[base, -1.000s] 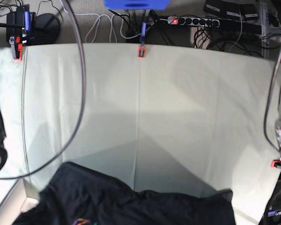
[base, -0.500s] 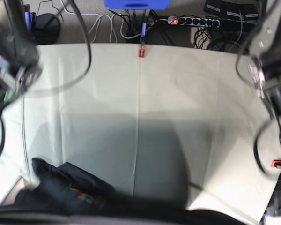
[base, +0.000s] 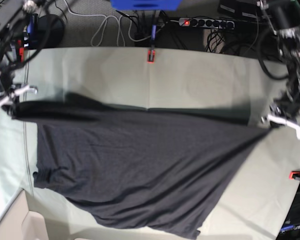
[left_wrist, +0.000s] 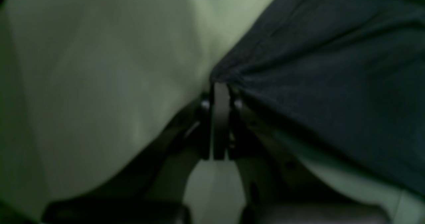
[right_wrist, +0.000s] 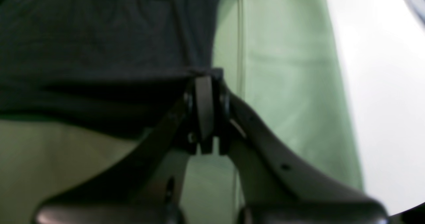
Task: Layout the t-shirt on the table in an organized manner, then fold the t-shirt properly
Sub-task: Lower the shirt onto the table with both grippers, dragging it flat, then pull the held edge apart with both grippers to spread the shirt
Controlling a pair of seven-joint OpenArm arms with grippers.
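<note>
Base view: t-shirt (base: 140,170) across middle of table (base: 190,75).

Both my wrist views are blurred, so the t-shirt (left_wrist: 325,68) shows no weave or print. My left gripper (left_wrist: 220,88) hides the pinched fabric edge, and the base view's edges cut off both my arms.

A robotics lab: a cloth-covered table (base: 190,80) fastened with red clamps (base: 150,55), a lit power strip (base: 205,22) and tangled cables (base: 110,27) on the grey floor behind it.
</note>
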